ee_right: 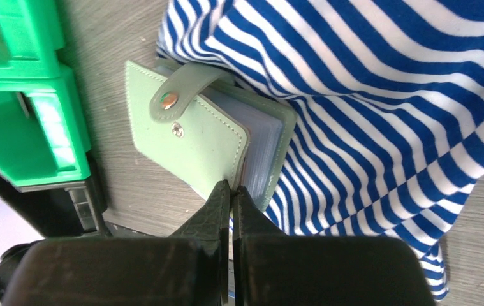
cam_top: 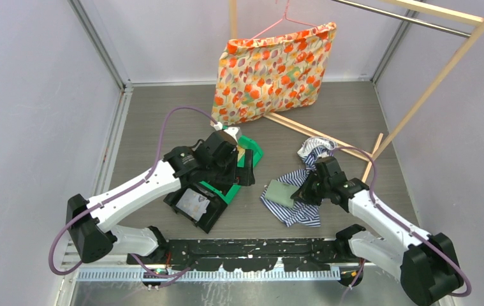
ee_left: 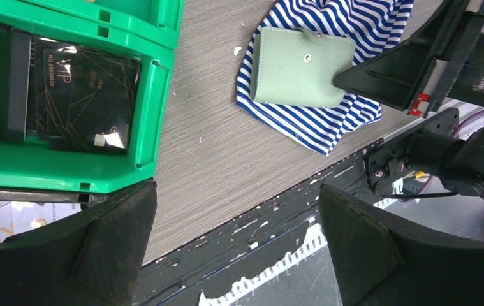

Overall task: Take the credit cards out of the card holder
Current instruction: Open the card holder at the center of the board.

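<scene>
- Lying on the striped cloth (ee_right: 386,95) near the bench's front edge: wallet (ee_right: 194,137), unsnapped.
- Right gripper (ee_right: 231,191): closed on the wallet's cover edge.
- Left gripper (ee_left: 236,210): wide open, empty, above bin (ee_left: 156,95).

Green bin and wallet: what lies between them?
Mostly bare table, then the edge of the striped cloth the wallet lies on, seen in the left wrist view.

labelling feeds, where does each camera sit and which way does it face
Top external: above and behind the bases, looking down on the table; both arms show.
Left wrist: on the left arm, looking down beside the green bin; open left gripper at bottom.
Right wrist: low, facing the card holder; shut right gripper at its edge.
Both wrist views share the card holder on the striped cloth.
</scene>
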You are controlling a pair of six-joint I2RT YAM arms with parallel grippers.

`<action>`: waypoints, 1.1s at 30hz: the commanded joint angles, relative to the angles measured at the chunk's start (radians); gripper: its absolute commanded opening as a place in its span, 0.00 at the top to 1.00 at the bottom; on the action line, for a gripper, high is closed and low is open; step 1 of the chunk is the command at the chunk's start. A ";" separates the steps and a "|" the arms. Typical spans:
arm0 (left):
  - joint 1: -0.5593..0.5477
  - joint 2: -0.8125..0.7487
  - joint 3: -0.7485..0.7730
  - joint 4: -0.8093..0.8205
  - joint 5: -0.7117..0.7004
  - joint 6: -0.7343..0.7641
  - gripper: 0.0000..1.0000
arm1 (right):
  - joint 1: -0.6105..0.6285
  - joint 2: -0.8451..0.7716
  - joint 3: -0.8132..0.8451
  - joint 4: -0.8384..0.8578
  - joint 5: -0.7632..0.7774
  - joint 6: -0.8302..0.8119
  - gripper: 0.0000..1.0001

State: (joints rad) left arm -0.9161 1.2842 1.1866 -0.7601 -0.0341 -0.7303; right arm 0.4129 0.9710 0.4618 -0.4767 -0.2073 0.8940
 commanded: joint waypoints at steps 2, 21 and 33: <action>0.003 -0.042 0.001 0.005 -0.049 -0.001 0.00 | 0.000 -0.120 0.066 -0.016 -0.032 0.031 0.99; 0.043 -0.121 0.015 -0.073 -0.116 -0.007 0.00 | 0.459 -0.053 0.086 0.191 0.319 0.085 0.99; 0.043 -0.137 -0.039 -0.052 -0.050 -0.043 0.00 | 0.643 0.332 0.247 0.300 0.154 -0.074 0.43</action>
State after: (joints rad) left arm -0.8749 1.1770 1.1511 -0.8280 -0.1162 -0.7578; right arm 1.0542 1.3159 0.6567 -0.2348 0.0132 0.8719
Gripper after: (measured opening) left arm 0.996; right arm 0.533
